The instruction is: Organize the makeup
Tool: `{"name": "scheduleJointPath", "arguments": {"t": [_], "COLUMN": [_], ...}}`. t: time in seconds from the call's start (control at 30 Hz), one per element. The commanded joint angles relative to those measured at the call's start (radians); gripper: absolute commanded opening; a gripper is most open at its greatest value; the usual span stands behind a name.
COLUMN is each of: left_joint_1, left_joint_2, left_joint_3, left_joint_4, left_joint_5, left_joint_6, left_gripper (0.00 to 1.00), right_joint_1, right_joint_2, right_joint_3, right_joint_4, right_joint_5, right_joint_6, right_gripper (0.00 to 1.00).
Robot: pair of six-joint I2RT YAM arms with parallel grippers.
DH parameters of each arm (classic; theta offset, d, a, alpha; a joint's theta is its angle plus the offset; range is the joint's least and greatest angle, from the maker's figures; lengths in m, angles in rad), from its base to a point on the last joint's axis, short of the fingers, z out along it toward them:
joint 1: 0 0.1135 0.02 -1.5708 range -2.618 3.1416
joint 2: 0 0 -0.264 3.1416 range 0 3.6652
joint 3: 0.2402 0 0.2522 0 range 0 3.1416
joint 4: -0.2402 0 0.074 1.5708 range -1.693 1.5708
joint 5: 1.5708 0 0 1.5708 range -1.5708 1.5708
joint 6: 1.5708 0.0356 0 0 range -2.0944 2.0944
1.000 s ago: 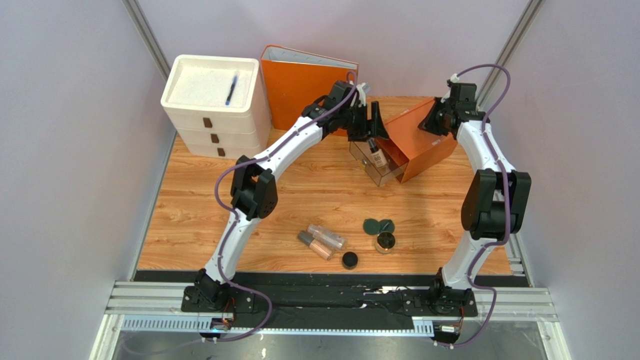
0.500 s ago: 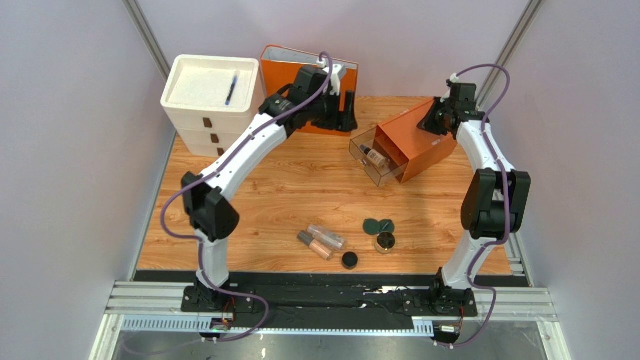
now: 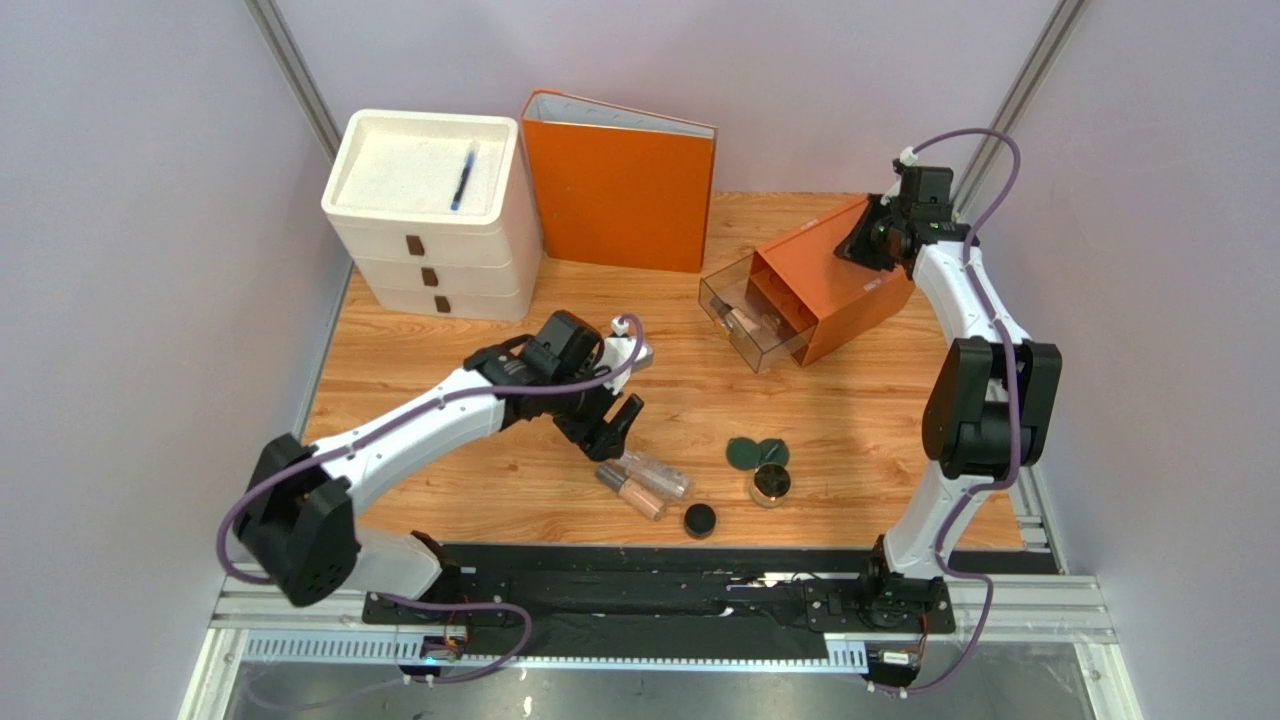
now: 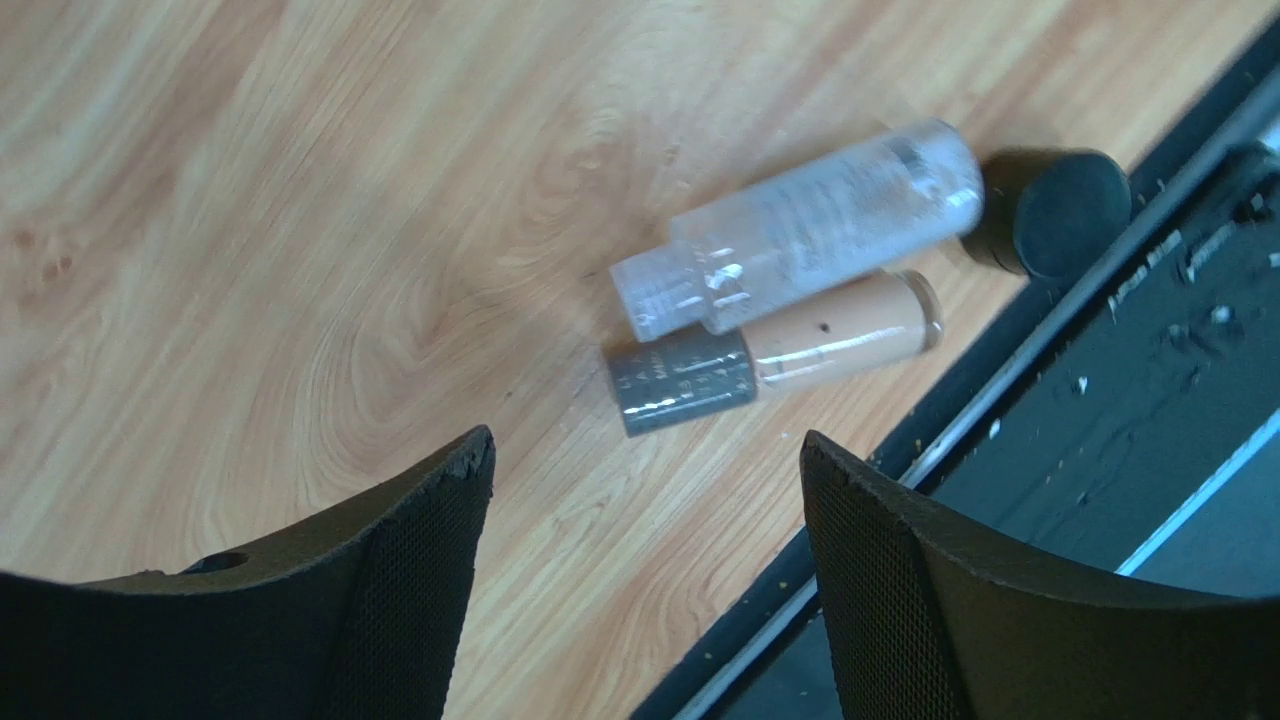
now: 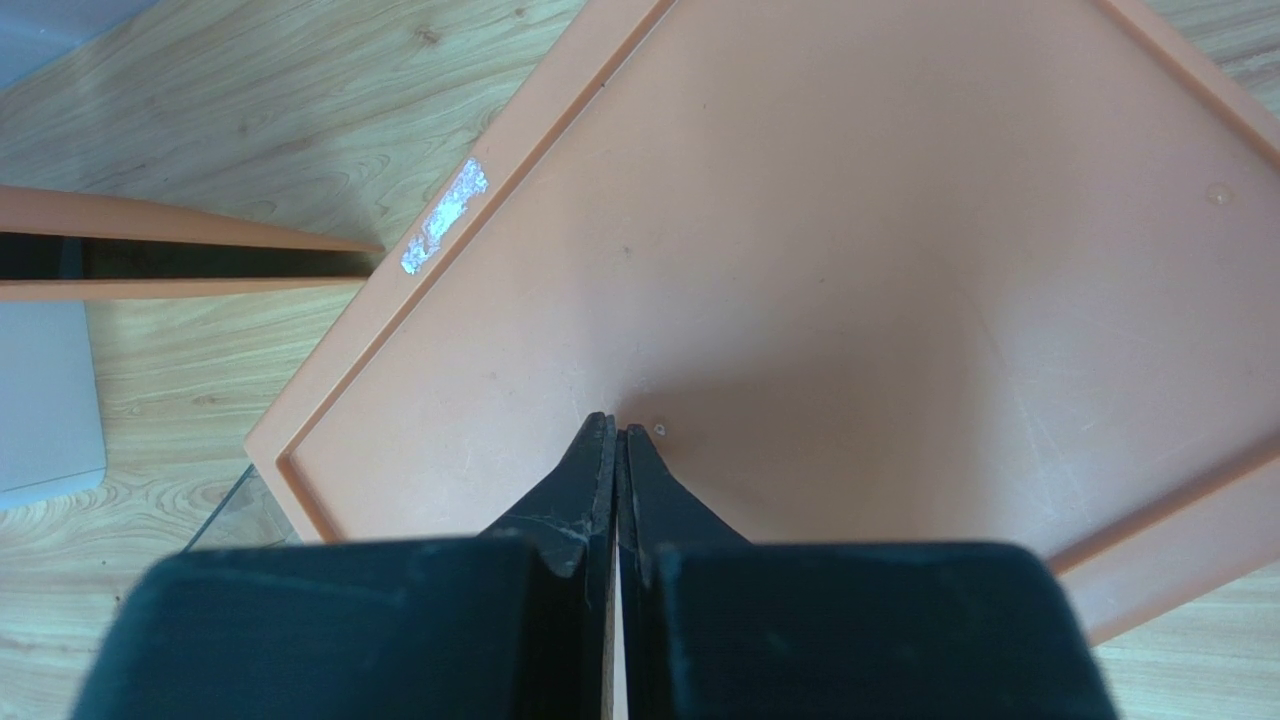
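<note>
The left arm (image 3: pixel 428 413) and right arm (image 3: pixel 962 297) share white shells with black joint blocks, each trailed by a purple cable (image 3: pixel 1016 168). Their black bases (image 3: pixel 887 593) sit at six o'clock. The left gripper (image 4: pixel 646 450) has black fingers (image 4: pixel 406 600), mesh-textured inside.

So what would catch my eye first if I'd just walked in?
Probably the bright orange: a binder standing at the back and an orange box at the right, its clear drawer pulled out, the closed right gripper resting on its top. Then the left gripper, open above a beige foundation bottle and clear tube lying near the front edge.
</note>
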Motion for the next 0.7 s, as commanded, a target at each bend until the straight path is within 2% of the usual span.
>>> {"name": "scheduleJointPath", "arguments": {"t": [0.0,0.03,0.23,0.37,0.67], "left_joint_1": [-0.016,-0.016,-0.049,-0.128,-0.204], "left_joint_2": [-0.167,-0.183,-0.214,-0.142,0.036], "left_joint_3": [-0.071,-0.088,-0.171,-0.171,-0.122], "left_joint_4": [0.177,0.180,0.174,0.120,0.071], "left_joint_5": [0.123,0.185,0.334,0.337,0.275], "left_joint_6": [0.213,0.239,0.397,0.511,0.576], "left_gripper": [0.79,0.79,0.76,0.75,0.73], "right_joint_1": [0.017,0.017,0.017,0.017,0.017], "right_joint_2": [0.124,0.124,0.127,0.134,0.140], "right_joint_3": [-0.111,-0.113,-0.119,-0.111,-0.111], "right_joint_4": [-0.266,-0.265,-0.260,-0.262,-0.263], "right_joint_5": [0.019,0.019,0.014,0.010,0.010], "right_joint_6": [-0.040,-0.038,-0.040,-0.040,-0.040], "right_gripper": [0.00,0.00,0.00,0.00,0.00]}}
